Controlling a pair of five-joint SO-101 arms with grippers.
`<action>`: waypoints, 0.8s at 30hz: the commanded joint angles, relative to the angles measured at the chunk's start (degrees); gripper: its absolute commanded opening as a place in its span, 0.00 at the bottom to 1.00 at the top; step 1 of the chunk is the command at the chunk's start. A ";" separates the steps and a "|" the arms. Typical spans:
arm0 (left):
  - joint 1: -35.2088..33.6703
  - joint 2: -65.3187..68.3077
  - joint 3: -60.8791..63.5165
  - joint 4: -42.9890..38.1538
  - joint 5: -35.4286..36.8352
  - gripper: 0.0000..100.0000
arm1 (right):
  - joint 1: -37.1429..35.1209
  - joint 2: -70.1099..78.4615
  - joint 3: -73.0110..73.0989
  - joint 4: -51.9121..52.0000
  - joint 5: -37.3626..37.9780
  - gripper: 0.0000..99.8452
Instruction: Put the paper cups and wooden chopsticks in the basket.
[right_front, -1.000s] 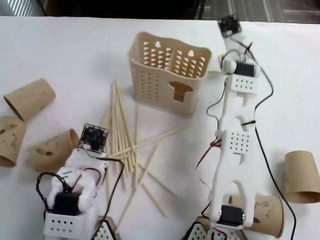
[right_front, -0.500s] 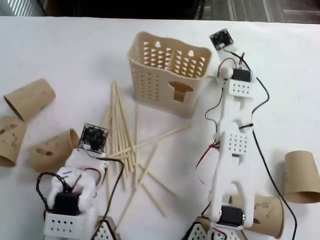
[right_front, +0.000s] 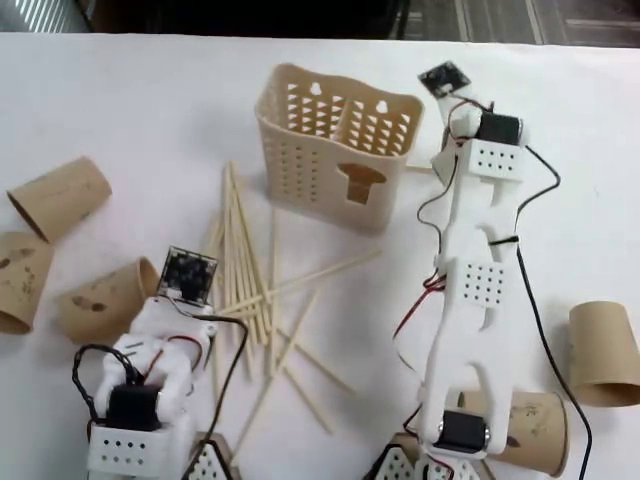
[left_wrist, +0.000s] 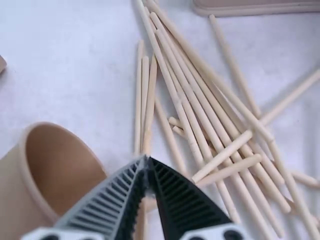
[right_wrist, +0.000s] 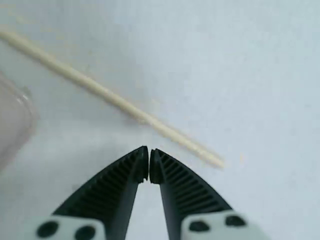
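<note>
Five paper cups (right_front: 60, 197) are lying on their sides on the white table (right_front: 150, 90): I am counting three near its left edge and two by the right arm's base. None is sitting in the basket (right_front: 335, 145), which is standing upright at the table's centre rear. The wooden chopsticks (right_front: 250, 280) are lying scattered and crossing one another in front of the basket.

I am reading the left gripper (left_wrist: 147, 159) as pressed together and gripping nothing. It is hovering over the pile's near edge, just beside the nearest cup (left_wrist: 45, 175).

The right arm (right_front: 470, 280) is stretching along the basket's right side. The right gripper (right_wrist: 149, 151) is also showing its jaws pressed together and pinching nothing, just short of a single chopstick (right_wrist: 115, 100) that is lying flat on the table.
</note>
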 joint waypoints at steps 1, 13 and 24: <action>0.04 -0.48 -0.26 -1.14 -0.26 0.02 | 1.01 -4.00 -0.26 -10.42 0.00 0.02; 0.04 -0.48 -0.26 -1.14 -0.26 0.02 | 1.01 10.86 -0.79 -17.98 2.37 0.02; 0.04 -0.48 -0.26 -1.14 -0.26 0.02 | 2.42 -0.22 0.44 7.52 10.11 0.02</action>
